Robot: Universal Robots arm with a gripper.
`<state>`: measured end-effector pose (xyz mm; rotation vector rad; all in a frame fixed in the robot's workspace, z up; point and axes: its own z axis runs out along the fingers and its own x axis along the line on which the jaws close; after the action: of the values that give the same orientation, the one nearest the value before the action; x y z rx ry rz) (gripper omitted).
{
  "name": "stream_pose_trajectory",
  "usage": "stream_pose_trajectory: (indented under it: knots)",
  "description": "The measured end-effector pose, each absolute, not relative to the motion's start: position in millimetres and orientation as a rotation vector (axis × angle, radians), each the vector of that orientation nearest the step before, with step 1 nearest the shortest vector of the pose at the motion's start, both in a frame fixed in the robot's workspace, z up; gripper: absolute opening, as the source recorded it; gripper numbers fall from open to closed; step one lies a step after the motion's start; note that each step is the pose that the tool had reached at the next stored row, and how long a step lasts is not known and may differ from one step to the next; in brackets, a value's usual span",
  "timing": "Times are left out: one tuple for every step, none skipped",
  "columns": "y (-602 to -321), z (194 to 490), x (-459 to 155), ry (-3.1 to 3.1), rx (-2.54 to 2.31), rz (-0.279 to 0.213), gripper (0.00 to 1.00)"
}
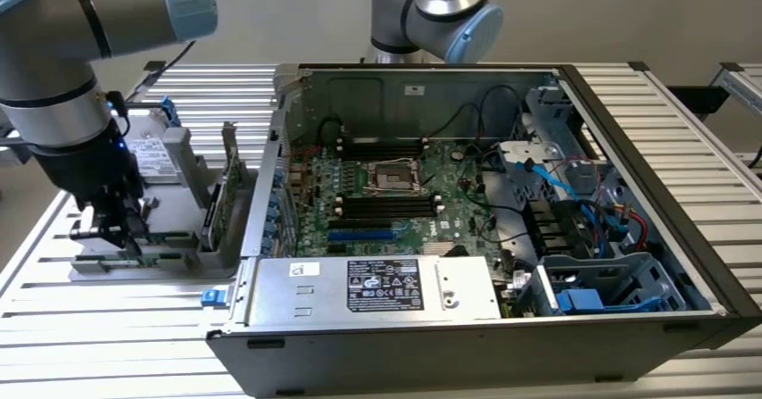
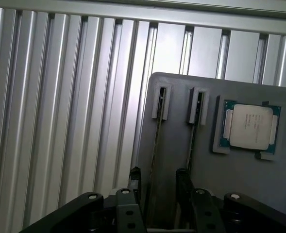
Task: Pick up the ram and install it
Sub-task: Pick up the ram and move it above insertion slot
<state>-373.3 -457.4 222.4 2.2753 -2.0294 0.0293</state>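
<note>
Silver arm (image 1: 53, 69) — blue caps (image 1: 191, 2); black pincer (image 1: 117, 236)

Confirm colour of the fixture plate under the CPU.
Plain light grey fixture plate, clearest in the wrist view.

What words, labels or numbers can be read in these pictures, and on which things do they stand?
Power supply label: printed lines and marks, too small to read.
Hard drive label: too small to read.
Processor lid: faint print, too blurred to read.
No text can be quoted.
</note>
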Motion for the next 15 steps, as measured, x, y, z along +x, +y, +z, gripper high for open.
stream_pose_trajectory:
  knots:
    - [-457.4,220.6,-373.3,-2.030,2.275,0.029,0.42]
    - [-457.4,218.7,-373.3,-2.030,2.275,0.029,0.42]
    - [-457.4,216.9,-373.3,-2.030,2.275,0.029,0.42]
    - [-457.5,215.1,-373.4,-2.030,2.275,0.029,0.42]
    - [-457.5,213.4,-373.5,-2.030,2.275,0.029,0.42]
    - [-457.5,211.5,-373.7,-2.030,2.275,0.029,0.42]
    - [-457.4,209.7,-374.3,-2.031,2.274,0.029,0.42]
    - [-457.5,208.0,-375.4,-2.031,2.273,0.029,0.42]
    - [-457.5,205.9,-377.0,-2.032,2.273,0.029,0.42]
    - [-457.5,204.2,-378.4,-2.032,2.273,0.029,0.42]
    - [-457.4,202.4,-379.6,-2.033,2.273,0.029,0.42]
    - [-457.4,200.5,-380.1,-2.033,2.273,0.029,0.42]
    - [-457.4,198.7,-380.3,-2.033,2.273,0.029,0.42]
    - [-457.5,196.9,-380.4,-2.033,2.272,0.029,0.42]
    - [-457.5,195.1,-380.5,-2.032,2.272,0.029,0.42]
